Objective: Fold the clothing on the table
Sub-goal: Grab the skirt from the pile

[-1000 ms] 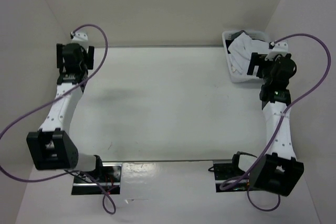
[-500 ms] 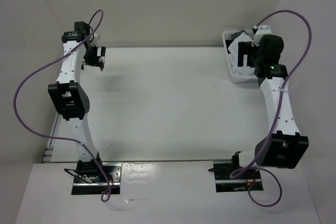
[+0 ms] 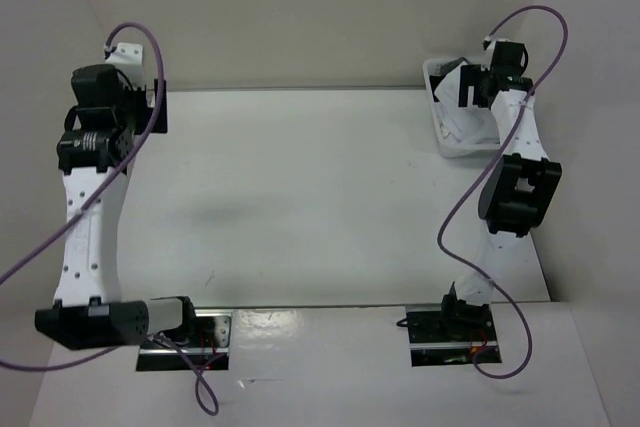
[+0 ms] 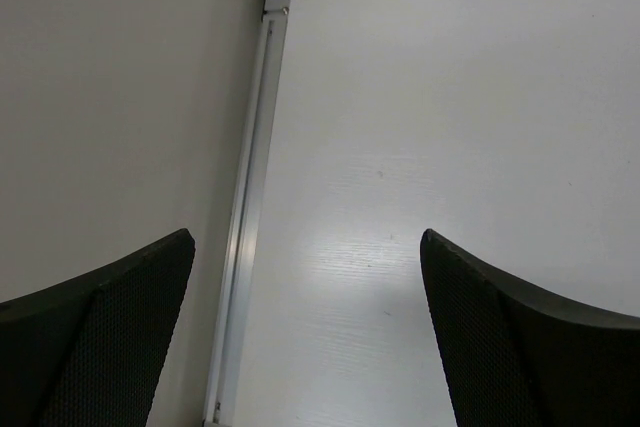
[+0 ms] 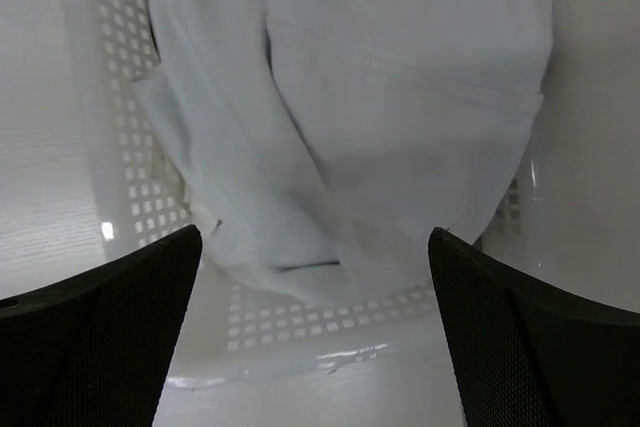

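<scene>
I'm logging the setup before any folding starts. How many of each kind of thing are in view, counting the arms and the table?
Robot arms: 2, the left arm and the right arm
Table: 1
White plastic basket: 1
White cloth bundle: 1, lying in the basket
Dark cloth: 1, also in the basket
Total: 6

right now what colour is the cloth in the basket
White cloth, no pattern, beside a dark one in a white perforated basket; best seen in the right wrist view.

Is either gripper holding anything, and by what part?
Nothing held. Left gripper open over the table; right gripper open above the white cloth in the basket.
</scene>
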`<control>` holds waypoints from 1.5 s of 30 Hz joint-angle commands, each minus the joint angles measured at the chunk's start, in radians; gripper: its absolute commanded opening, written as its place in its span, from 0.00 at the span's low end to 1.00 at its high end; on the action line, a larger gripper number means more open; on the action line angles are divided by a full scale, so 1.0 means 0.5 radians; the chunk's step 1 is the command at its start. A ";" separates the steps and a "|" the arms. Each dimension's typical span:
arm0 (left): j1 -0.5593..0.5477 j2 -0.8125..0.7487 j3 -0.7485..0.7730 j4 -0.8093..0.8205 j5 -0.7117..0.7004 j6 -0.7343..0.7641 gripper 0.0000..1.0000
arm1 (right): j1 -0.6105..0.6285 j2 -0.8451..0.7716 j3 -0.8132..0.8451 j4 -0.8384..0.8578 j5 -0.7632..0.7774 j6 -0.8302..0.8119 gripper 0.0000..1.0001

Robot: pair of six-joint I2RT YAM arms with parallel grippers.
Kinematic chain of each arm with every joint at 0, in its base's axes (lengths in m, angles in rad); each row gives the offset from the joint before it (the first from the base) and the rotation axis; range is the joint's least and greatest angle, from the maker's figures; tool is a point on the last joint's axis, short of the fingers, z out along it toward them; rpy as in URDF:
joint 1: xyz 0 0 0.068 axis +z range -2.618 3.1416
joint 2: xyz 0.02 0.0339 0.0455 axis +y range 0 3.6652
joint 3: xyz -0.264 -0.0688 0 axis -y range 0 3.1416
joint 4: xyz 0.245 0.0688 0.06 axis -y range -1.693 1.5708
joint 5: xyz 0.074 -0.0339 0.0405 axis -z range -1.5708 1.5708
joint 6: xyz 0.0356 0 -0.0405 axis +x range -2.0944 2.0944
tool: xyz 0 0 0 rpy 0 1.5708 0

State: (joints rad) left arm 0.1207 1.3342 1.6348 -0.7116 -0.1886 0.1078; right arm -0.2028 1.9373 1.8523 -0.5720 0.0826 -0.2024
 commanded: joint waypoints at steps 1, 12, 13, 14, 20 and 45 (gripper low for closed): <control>0.025 -0.177 -0.235 0.218 0.083 0.100 0.99 | -0.079 0.223 0.335 -0.052 -0.018 0.079 0.96; 0.347 -0.493 -0.665 0.132 0.156 -0.093 0.99 | -0.147 0.850 1.011 -0.227 0.016 0.101 0.88; 0.366 -0.514 -0.665 0.132 0.184 -0.093 0.99 | -0.147 0.868 1.035 -0.246 -0.008 0.101 0.88; 0.393 -0.515 -0.695 0.110 0.184 -0.093 0.99 | -0.147 0.868 1.035 -0.276 -0.009 0.101 0.88; 0.433 -0.607 -0.775 0.034 0.258 -0.093 0.99 | -0.190 0.798 1.134 -0.466 -0.278 0.101 0.91; 0.452 -0.751 -1.055 0.033 0.365 -0.056 0.99 | -0.064 0.682 0.956 -0.678 -0.300 -0.123 0.00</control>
State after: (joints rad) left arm 0.3401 0.9768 1.1110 -0.7120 -0.0380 0.0753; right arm -0.2474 2.3680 2.3409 -0.8864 -0.0731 -0.2626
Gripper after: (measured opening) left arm 0.993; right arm 0.019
